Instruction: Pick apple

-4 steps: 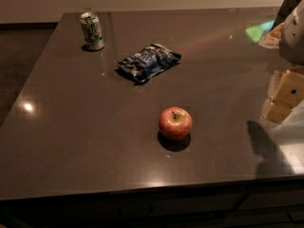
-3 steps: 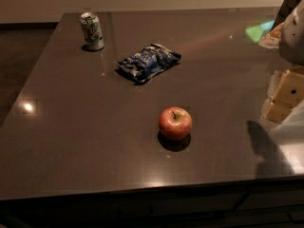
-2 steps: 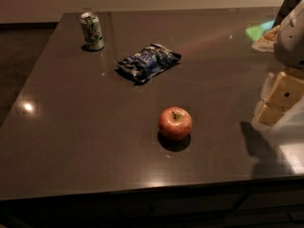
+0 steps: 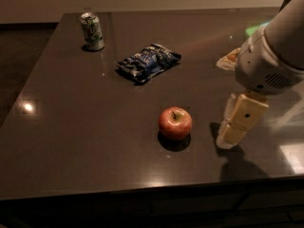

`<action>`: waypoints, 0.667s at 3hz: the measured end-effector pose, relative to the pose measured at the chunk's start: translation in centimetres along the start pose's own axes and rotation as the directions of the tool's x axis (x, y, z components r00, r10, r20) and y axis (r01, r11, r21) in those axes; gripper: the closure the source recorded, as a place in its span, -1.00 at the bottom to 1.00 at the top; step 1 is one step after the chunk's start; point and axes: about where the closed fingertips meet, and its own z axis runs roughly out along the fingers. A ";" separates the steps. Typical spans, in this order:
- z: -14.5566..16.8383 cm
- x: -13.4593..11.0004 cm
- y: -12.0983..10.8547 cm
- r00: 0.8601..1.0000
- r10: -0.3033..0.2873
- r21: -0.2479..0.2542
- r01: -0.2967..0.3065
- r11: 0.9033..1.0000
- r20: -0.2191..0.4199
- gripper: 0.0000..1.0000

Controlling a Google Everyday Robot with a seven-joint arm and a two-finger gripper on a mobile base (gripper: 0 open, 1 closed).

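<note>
A small round red apple (image 4: pixel 175 122) with a yellowish blush and a short dark stem sits on the dark table (image 4: pixel 71 141), near the front middle. My gripper (image 4: pixel 228 139) hangs from the white arm at the right, just right of the apple and well above the table top, not touching the fruit.
A green and white soda can (image 4: pixel 92 30) stands at the back left. A blue snack bag (image 4: pixel 148 61) lies behind the apple. A pale packet (image 4: pixel 229 59) and something green (image 4: pixel 253 31) lie at the back right, partly behind the arm.
My arm and gripper have moved left and down, from the table's right edge to just beside the apple. The apple, can and bag have not moved.
</note>
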 end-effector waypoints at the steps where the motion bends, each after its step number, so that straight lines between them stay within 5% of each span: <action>1: 2.2 -1.1 0.7 1.000 -0.018 -0.025 0.018 1.000 0.009 -1.00; 2: 4.4 -1.9 0.9 1.000 -0.025 -0.054 0.026 0.998 0.015 -1.00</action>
